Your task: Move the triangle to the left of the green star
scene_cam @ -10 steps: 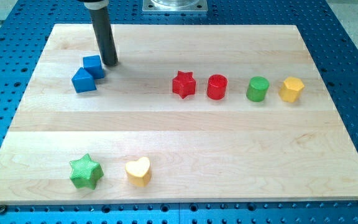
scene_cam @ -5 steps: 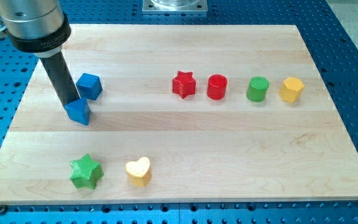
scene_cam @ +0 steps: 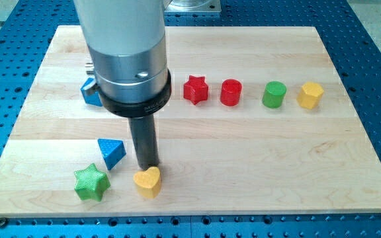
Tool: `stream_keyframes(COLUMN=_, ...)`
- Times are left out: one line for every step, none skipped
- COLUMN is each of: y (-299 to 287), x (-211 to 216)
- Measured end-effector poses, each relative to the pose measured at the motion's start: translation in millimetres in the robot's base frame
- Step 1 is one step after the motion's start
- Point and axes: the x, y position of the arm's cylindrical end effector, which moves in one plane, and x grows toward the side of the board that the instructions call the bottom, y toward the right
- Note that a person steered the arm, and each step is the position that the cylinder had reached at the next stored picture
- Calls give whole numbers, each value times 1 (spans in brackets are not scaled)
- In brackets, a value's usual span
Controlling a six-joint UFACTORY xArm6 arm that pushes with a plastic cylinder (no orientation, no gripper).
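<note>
The blue triangle (scene_cam: 112, 152) lies on the wooden board (scene_cam: 243, 152), just above and to the right of the green star (scene_cam: 90, 183) at the view's lower left, close to it. My tip (scene_cam: 148, 164) is a short way right of the triangle, apart from it, and just above the yellow heart (scene_cam: 147, 182). The arm's large silver body covers the board's upper left middle.
A blue cube (scene_cam: 91, 92) sits at the upper left, partly hidden by the arm. A row at the upper right holds a red star (scene_cam: 195, 89), a red cylinder (scene_cam: 231, 92), a green cylinder (scene_cam: 274, 94) and a yellow hexagon (scene_cam: 310, 95).
The blue triangle has been moved down and right, from beside the blue cube to just above the green star. My tip has moved down and right, now right of the triangle.
</note>
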Motion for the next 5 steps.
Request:
stream_keyframes(y=-54, x=-4)
stream_keyframes(y=-81, x=-13)
stream_keyframes(y=-80, x=-46)
stream_keyframes(y=-119, x=-43)
stream_keyframes(y=-135, x=-56)
